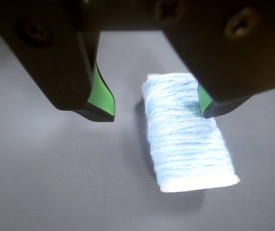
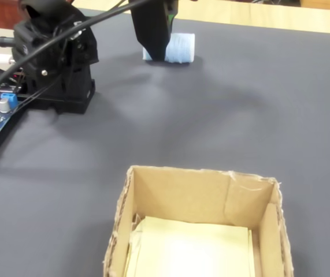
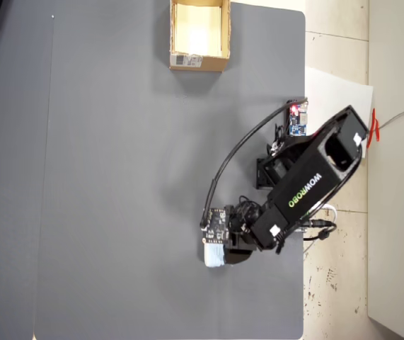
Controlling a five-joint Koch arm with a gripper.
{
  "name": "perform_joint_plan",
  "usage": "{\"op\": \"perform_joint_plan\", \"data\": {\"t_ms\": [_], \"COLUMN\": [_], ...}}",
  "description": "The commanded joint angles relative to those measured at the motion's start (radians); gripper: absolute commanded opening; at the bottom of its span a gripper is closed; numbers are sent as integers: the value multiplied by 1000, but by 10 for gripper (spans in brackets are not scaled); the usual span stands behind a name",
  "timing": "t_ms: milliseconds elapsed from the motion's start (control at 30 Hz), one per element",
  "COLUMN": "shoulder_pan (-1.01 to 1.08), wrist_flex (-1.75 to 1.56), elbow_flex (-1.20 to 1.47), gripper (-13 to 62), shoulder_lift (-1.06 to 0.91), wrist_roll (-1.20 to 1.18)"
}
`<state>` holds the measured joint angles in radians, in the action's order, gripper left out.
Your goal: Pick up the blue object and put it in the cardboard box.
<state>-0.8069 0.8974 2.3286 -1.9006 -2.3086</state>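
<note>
The fingers (image 1: pixel 156 113) hang spread over the blue object (image 1: pixel 188 134), one tip to each side though off-centre, seemingly lining up to pinch this pale, fuzzy, ribbed block lying on the grey bench (image 3: pixel 117 177), well apart from the cardboard box (image 3: pixel 199 61).

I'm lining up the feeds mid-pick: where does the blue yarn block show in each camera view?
Wrist view: blue yarn block lies right of centre on the dark mat, under the open gripper, its right finger over it.
Fixed view: top centre, partly behind the gripper, far from the cardboard box.
Overhead view: lower centre, at the arm's tip.
Shared landmark: the gripper, right at the block in every view.
</note>
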Motion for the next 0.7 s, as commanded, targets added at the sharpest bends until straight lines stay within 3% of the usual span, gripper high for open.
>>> {"op": "perform_joint_plan", "data": {"t_ms": [0,467,667], "shoulder_pan": [-15,-5,35], "wrist_flex": [-26,-333,-423], "elbow_flex": [-57,21,57], "gripper": [330,326,201], "shoulder_lift": [5,164,169], "wrist_roll": [-74,-11,-8]}}
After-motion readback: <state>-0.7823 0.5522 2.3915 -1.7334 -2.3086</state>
